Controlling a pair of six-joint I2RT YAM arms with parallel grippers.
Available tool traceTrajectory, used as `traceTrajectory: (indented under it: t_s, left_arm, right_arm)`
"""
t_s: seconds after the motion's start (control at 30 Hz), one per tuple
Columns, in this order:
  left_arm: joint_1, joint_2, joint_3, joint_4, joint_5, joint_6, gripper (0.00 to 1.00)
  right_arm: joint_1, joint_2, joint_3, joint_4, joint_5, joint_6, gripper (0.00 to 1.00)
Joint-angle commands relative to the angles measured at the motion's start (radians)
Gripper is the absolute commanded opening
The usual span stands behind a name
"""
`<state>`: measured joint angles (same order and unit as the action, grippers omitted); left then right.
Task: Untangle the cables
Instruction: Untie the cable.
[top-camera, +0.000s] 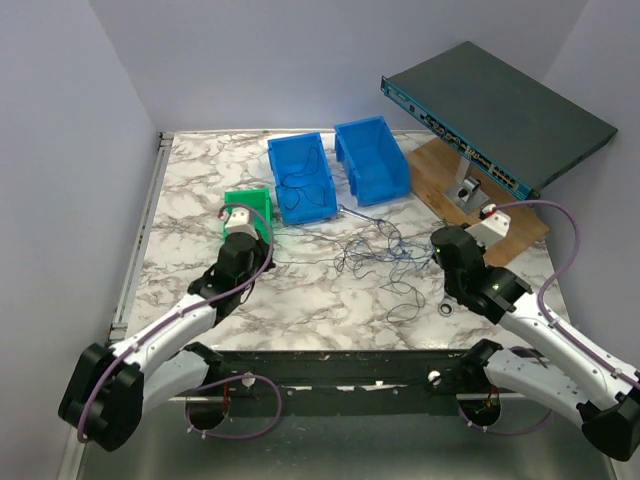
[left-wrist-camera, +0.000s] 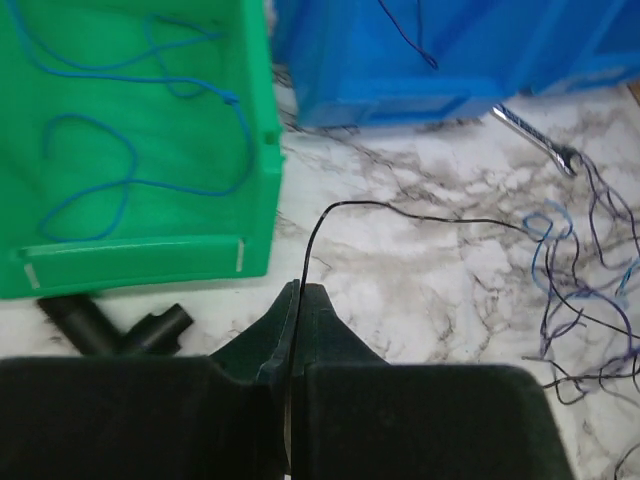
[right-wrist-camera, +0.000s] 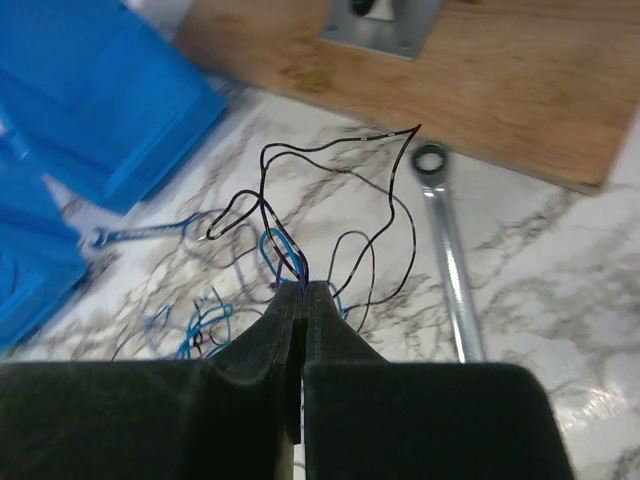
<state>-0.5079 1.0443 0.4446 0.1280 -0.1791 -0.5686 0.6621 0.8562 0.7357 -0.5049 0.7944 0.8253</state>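
1. The marble-patterned table (top-camera: 300, 310) carries everything, and both arms reach onto it from the near edge
2. The left arm (top-camera: 170, 335) stretches toward the far left, ending just in front of the green bin (top-camera: 255, 197). The left gripper (left-wrist-camera: 300, 292) is clenched, with one dark strand (left-wrist-camera: 400, 210) of the cables (top-camera: 385, 250) pinched between its fingertips. The strand rises from the tips, bends and runs right toward the tangle
3. The right arm (top-camera: 540, 320) comes in from the right side. The right gripper (right-wrist-camera: 303, 290) is clenched too, grasping blue and dark strands at the right end of the tangle
4. A dark flat box (top-camera: 510, 110) sits tilted at the far right corner, above a wooden board (top-camera: 435, 180)
5. Two blue bins stand side by side at the far middle. The left blue bin (top-camera: 275, 175) has loops of thin dark wire inside, and the right blue bin (top-camera: 372, 160) is just beside it
6. The green bin stands just left of the left blue bin, and a blue wire (left-wrist-camera: 120, 190) curls in loops inside it
7. A long wrench (right-wrist-camera: 445, 250) lies on the table near the board's edge, just right of the right gripper. A small wrench (right-wrist-camera: 140, 235) lies near the blue bins
8. The cables, hair-thin and curly, lie mostly in one loose tangle on the table between the two grippers, in front of the right blue bin
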Motion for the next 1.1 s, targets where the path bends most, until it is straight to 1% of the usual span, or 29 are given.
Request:
traceTrajectory:
  t_s: [0.0, 0.07, 0.13, 0.23, 0.27, 0.3, 0.33, 0.37, 0.4, 0.43, 0.47, 0.53, 0.63, 0.67, 0.7, 0.8, 0.93, 1.0, 1.07]
  left_arm:
    - [0.023, -0.152, -0.057, -0.081, -0.320, -0.112, 0.00]
    - [0.025, -0.208, -0.075, -0.122, -0.405, -0.153, 0.00]
    - [0.026, -0.258, -0.098, -0.124, -0.440, -0.172, 0.00]
    - [0.026, -0.291, -0.148, -0.006, -0.362, -0.130, 0.00]
    - [0.026, -0.289, -0.162, 0.043, -0.304, -0.105, 0.00]
    - [0.026, -0.283, -0.176, 0.122, -0.234, -0.059, 0.00]
    - [0.025, -0.272, -0.185, 0.194, -0.139, -0.017, 0.00]
    - [0.025, -0.259, -0.183, 0.233, -0.064, 0.014, 0.00]
    - [0.025, -0.241, -0.176, 0.269, 0.016, 0.035, 0.00]
    - [0.023, -0.223, -0.169, 0.284, 0.070, 0.055, 0.00]
    - [0.020, -0.207, -0.158, 0.290, 0.093, 0.063, 0.00]
    - [0.017, -0.186, -0.149, 0.303, 0.139, 0.071, 0.00]
    - [0.016, -0.187, -0.154, 0.318, 0.149, 0.075, 0.00]
    - [0.016, -0.194, -0.157, 0.317, 0.137, 0.075, 0.00]
    - [0.016, -0.205, -0.159, 0.312, 0.129, 0.075, 0.00]
    - [0.016, -0.242, -0.172, 0.300, 0.091, 0.077, 0.00]
    - [0.016, -0.297, -0.188, 0.281, 0.042, 0.068, 0.00]
    - [0.016, -0.319, -0.195, 0.264, 0.022, 0.060, 0.00]
    - [0.016, -0.333, -0.197, 0.253, 0.009, 0.054, 0.00]
  right_arm:
    - [0.001, -0.015, 0.027, -0.261, 0.304, 0.300, 0.01]
    - [0.001, -0.014, 0.038, -0.341, 0.339, 0.398, 0.01]
    - [0.001, -0.015, 0.036, -0.331, 0.332, 0.384, 0.01]
    - [0.000, -0.013, 0.012, -0.171, 0.217, 0.161, 0.05]
    - [0.000, -0.013, 0.008, -0.135, 0.169, 0.109, 0.07]
    - [-0.001, -0.015, -0.001, -0.062, 0.080, 0.004, 0.11]
    - [0.001, -0.023, -0.014, 0.016, -0.034, -0.139, 0.31]
    - [0.001, -0.031, -0.027, 0.090, -0.201, -0.244, 0.54]
    - [0.000, -0.043, -0.046, 0.161, -0.368, -0.361, 0.69]
    - [0.001, -0.050, -0.071, 0.238, -0.534, -0.415, 0.78]
    - [0.000, -0.040, -0.077, 0.273, -0.651, -0.437, 0.81]
    - [0.000, 0.032, -0.050, 0.291, -0.800, -0.485, 0.81]
    - [0.012, 0.188, 0.000, 0.304, -0.966, -0.538, 0.81]
    - [0.025, 0.232, 0.013, 0.320, -0.996, -0.551, 0.81]
    - [0.048, 0.278, 0.027, 0.335, -0.994, -0.564, 0.81]
    - [0.125, 0.383, 0.046, 0.409, -0.915, -0.593, 0.81]
    - [0.148, 0.541, 0.088, 0.488, -0.828, -0.594, 0.83]
    - [0.154, 0.620, 0.119, 0.495, -0.742, -0.580, 0.91]
    - [0.157, 0.680, 0.138, 0.543, -0.677, -0.570, 0.94]
